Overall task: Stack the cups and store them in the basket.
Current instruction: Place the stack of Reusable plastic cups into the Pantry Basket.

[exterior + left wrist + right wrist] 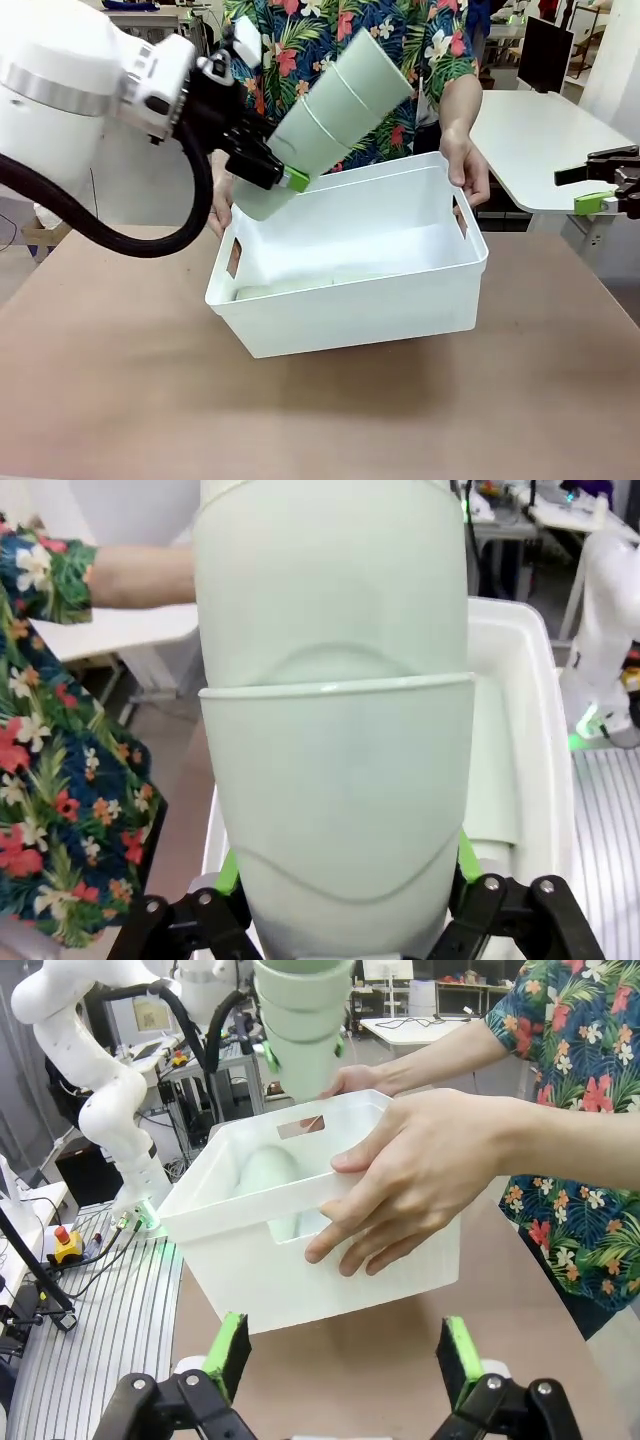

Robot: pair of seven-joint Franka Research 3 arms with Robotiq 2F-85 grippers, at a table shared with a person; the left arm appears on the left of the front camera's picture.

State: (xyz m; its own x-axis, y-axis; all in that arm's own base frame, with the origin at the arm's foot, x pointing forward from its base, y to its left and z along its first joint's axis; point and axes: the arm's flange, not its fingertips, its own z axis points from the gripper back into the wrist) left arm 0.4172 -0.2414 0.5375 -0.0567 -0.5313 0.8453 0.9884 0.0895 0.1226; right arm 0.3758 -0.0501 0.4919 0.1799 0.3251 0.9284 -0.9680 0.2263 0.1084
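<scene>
A nested stack of pale mint-green cups (pixel 335 110) hangs tilted, rims up and to the right, with my left gripper (pixel 283 178) shut on its lower end. In the left wrist view the stack (pixel 335 730) rises between that gripper's (pixel 345 905) fingers. The stack is above the back left corner of the white basket (pixel 370 310), which a person tips toward me with a hand (pixel 468 165) at each short end. More cups (pixel 300 285) lie on their side on the basket's floor. My right gripper (pixel 585 187) stands open at the far right, apart from the basket (pixel 250 1260).
A person in a flowered shirt (pixel 330 40) stands behind the basket. One hand (pixel 420 1170) grips the basket's near rim in the right wrist view. A white side table (pixel 540 140) stands at the back right. Bare brown tabletop (pixel 150 400) lies in front of the basket.
</scene>
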